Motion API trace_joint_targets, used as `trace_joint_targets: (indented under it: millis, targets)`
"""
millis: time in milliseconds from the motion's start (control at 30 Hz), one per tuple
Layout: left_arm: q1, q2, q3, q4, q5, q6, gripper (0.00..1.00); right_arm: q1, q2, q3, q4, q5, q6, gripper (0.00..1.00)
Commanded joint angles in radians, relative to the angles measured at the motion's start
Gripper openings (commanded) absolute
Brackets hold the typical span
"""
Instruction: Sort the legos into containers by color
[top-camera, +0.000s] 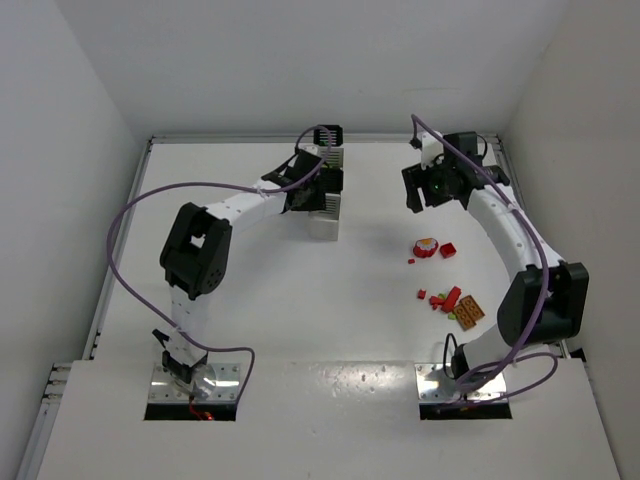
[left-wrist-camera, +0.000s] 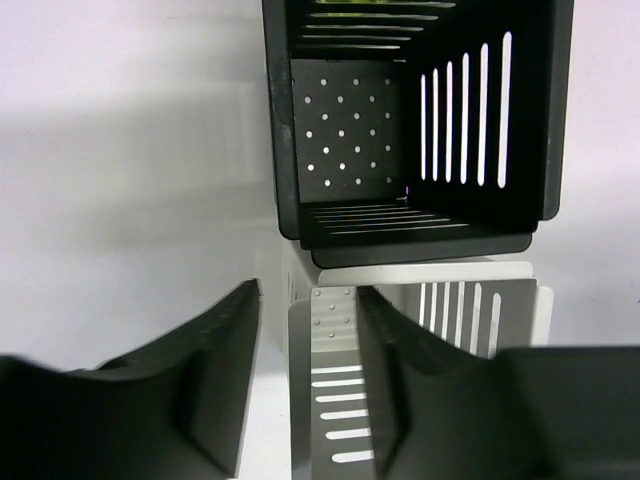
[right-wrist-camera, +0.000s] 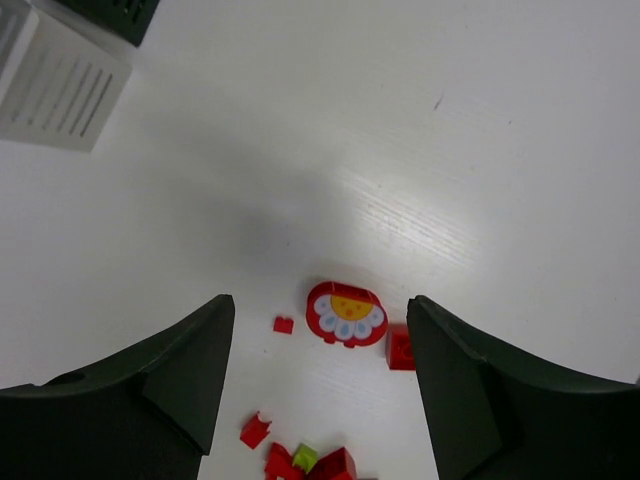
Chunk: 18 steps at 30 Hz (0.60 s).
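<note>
From my console, the white tabletop (top-camera: 250, 310) fills the overhead view, and I take the row of four small square slatted bins (top-camera: 328, 160), black and white by turns, as my marker. The white-and-black left arm (top-camera: 200, 250) stretches up to the row from its left side. The matching right arm (top-camera: 520, 250) curves up well off to the row's right. On the left wrist camera a black bin (left-wrist-camera: 410, 130) sits touching the end white bin (left-wrist-camera: 440, 300), the one at the end of the row nearest the arm bases. The left claw (left-wrist-camera: 307, 292) hangs over that end white bin's edge, its jaws released, with a clear gap and nothing pinched between them. The right claw (right-wrist-camera: 320, 305) is out to the right of the row, spread wide and empty above the scattered legos (top-camera: 445, 290). Those bricks all lie on the table right of the row and well apart from it. They are a round red piece with a white-and-yellow flower face (right-wrist-camera: 346, 314), an orange studded plate (top-camera: 468, 312), a red brick (right-wrist-camera: 400, 347) just beside the round piece, small red bits (right-wrist-camera: 283, 324) and two tiny green bricks (right-wrist-camera: 305, 457).
</note>
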Motion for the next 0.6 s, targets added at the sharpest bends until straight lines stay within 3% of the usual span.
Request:
trace_joint_targets:
  millis: [0,200,333,500,567]
  targets:
    - [-0.004,-0.082,0.007,-0.007,0.006,-0.013,0.5,-0.029,-0.031,-0.024,-0.035,-0.05,-0.045,0.7]
    - [-0.026,-0.212,-0.002,0.012,-0.02,0.036,0.55,-0.048,-0.031,-0.105,-0.015,-0.115,-0.057,0.7]
    - [-0.026,-0.292,0.007,0.012,-0.066,0.088,0.56,-0.057,-0.054,-0.151,-0.045,-0.169,-0.225,0.68]
    - [0.072,-0.389,-0.017,-0.059,-0.037,0.096,0.81,-0.075,-0.111,-0.243,-0.217,-0.186,-0.504,0.58]
    - [0.114,-0.41,-0.037,-0.112,-0.005,0.105,0.82,-0.085,-0.12,-0.258,-0.264,-0.171,-0.56,0.54]
